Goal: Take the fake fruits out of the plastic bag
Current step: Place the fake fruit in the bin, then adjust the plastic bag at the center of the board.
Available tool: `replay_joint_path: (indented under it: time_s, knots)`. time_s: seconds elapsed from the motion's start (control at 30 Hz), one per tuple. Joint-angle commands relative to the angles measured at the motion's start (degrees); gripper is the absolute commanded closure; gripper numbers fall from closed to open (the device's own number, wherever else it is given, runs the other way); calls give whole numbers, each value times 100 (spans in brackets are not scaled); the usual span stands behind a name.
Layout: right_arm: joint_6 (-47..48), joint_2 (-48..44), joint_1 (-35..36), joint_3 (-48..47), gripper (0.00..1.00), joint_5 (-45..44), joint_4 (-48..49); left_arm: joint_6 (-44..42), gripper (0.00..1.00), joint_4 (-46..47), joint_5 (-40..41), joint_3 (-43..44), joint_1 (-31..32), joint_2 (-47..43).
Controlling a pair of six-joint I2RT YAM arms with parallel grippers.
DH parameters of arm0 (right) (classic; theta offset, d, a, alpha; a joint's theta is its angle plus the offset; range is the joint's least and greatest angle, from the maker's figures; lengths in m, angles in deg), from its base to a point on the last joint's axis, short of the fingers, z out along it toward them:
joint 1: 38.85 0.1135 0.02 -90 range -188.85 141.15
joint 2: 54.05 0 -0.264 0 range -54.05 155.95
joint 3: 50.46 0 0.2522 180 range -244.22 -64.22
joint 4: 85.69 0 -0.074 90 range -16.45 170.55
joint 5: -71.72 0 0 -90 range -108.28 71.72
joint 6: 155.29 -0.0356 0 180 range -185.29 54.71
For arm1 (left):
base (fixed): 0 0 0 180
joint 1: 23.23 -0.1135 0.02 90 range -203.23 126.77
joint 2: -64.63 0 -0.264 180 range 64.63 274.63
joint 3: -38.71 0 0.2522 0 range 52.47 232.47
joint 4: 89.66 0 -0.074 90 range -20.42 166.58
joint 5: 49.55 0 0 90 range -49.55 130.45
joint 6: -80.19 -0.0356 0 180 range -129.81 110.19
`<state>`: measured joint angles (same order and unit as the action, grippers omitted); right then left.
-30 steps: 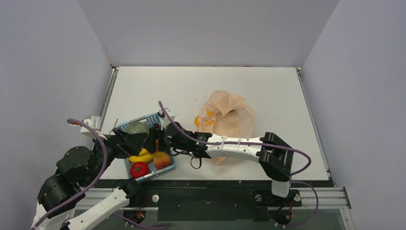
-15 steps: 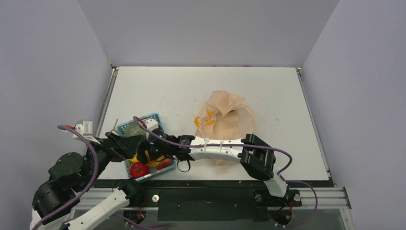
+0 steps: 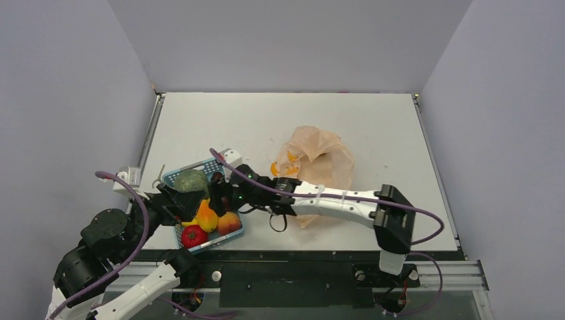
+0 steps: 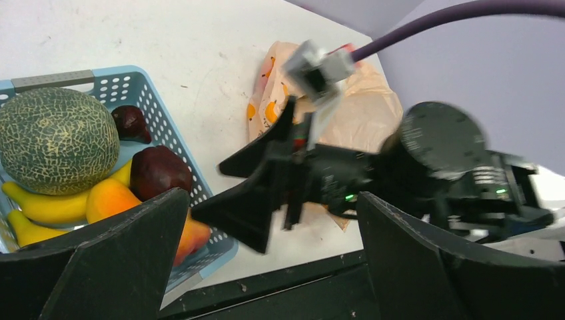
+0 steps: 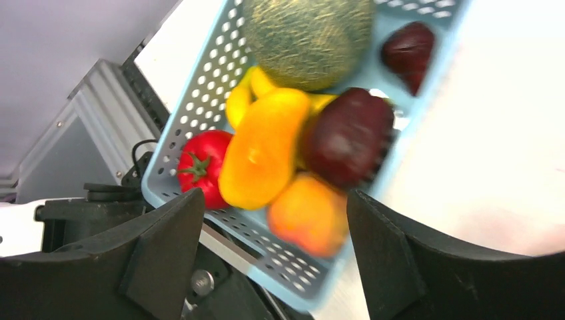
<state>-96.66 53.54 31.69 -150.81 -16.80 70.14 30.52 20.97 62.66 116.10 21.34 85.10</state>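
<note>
From the top external camera, the right gripper (image 3: 222,193) and left gripper (image 3: 176,200) are dark shapes crowded over the blue plastic mesh basket (image 3: 208,167), and their finger gaps cannot be read here. They cover part of its load, leaving in sight a netted green melon (image 3: 191,180), a round red tomato (image 3: 194,235), an orange-yellow mango-shaped fruit (image 3: 206,217) and a peach (image 3: 228,222). The thin, crinkly, translucent peach-orange plastic bag (image 3: 320,160) lies on the white table (image 3: 266,120) at the basket's 2 o'clock, its inside hidden. The right arm stretches low from 5 o'clock toward 9 o'clock, across the bag's near edge. The left wrist camera adds a dark purple round fruit (image 4: 158,172), a small brown fruit (image 4: 130,123) and yellow bananas (image 4: 46,207) in the basket. It also shows the right gripper's fingers spread with nothing between them. The left gripper's own fingers, cut off at the bottom edge, stand wide apart and empty. The right wrist view is blurred. Its fingers are parted and empty above the basket, where the mango-shaped fruit lies between the tomato at 9 o'clock and the purple fruit at 3 o'clock.
</note>
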Motion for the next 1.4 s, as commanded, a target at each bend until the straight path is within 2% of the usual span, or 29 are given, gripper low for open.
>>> replay_joint_path:
  time_s: [0.0,0.13,0.3,0.37,0.5,0.67,0.83,0.97,1.13,1.37]
  knots:
    - [322,-1521,-365,799,27,-584,3,68,3,297,-240,-159,31,105]
    - [388,-2610,-824,1784,28,-944,-216,147,3,590,-427,-551,25,186]
    - [459,-3776,-1260,2927,28,-2071,-464,275,3,1409,-948,-1097,20,672]
    - [354,-4150,-1477,3317,33,-2388,-519,379,3,1844,-1122,-1379,18,943]
    - [34,-4621,-2075,3971,45,-2421,-474,686,3,2776,-1573,-1925,13,1686]
    - [-120,-4617,-2608,4540,49,-1732,-153,841,3,4027,-2092,-2223,-8,2785]
    - [-292,-4504,-2637,4939,51,-1189,461,203,3,4274,-2212,-1511,-175,4370]
    - [-653,-4487,-2631,5386,55,-713,932,-80,3,4410,-2761,-938,-628,5461]
    - [-833,-4520,-2629,5899,56,-515,1372,-576,3,4296,-3029,-85,-932,6771]
    - [-870,-4654,-2661,6200,56,-476,1515,-1105,3,4024,-3297,1170,-951,8196]
